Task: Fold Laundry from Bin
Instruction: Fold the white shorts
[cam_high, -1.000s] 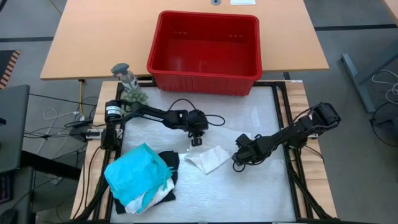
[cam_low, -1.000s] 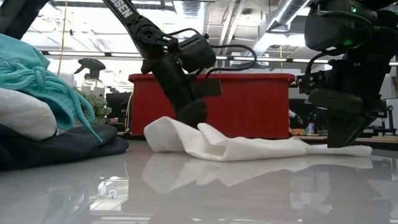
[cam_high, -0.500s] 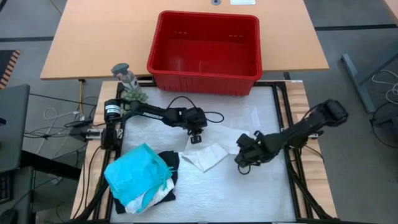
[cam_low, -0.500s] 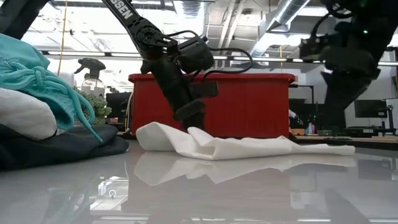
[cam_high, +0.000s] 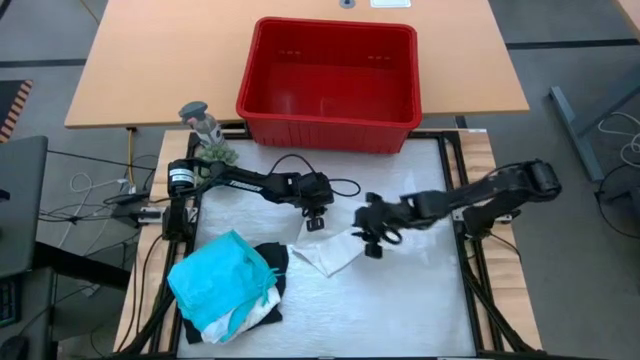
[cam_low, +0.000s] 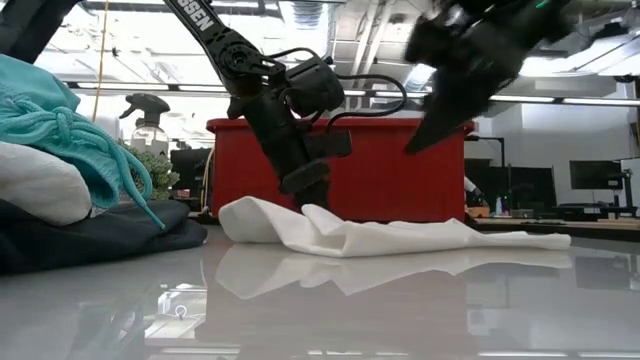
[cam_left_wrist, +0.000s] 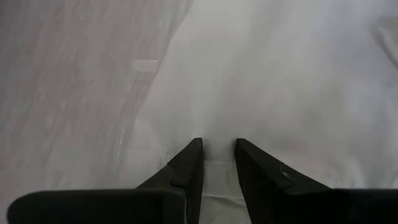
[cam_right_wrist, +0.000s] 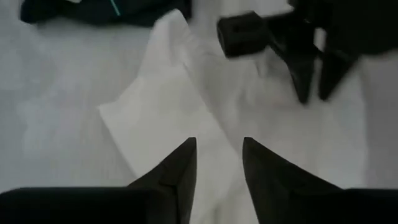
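Note:
A white garment (cam_high: 335, 255) lies crumpled on the white mat in the middle of the table, low and spread out (cam_low: 380, 238). My left gripper (cam_high: 315, 222) stands at its far edge, its narrow gap filled with white cloth (cam_left_wrist: 219, 146). My right gripper (cam_high: 368, 240) hangs open above the garment's right part (cam_right_wrist: 219, 144), well clear of it in the low view (cam_low: 430, 135), with nothing between its fingers. A teal garment (cam_high: 220, 275) rests on a black one (cam_high: 272, 258) and a white one (cam_high: 250, 315) at the near left. The red bin (cam_high: 330, 125) stands at the far side. My left gripper has the white garment's far edge (cam_left_wrist: 217, 171) between its two fingertips, which stand close together. The fingers slant down from the table's far left side. The garment stays on the mat, slack, with a raised fold (cam_low: 250, 215) beside the fingers.
A small plant with a grey-headed spray bottle stands at the mat's far left corner, beside the bin. The pile of garments fills the near left (cam_low: 60, 130). Black frame rails (cam_high: 462, 200) edge the mat. Bare mat lies at the near right.
My right gripper has risen off the white garment's right end, gone toward the table's left and far side, and rolled about its own axis. The garment has sagged flatter; its right end has drawn in and its left fold has slid a little leftward.

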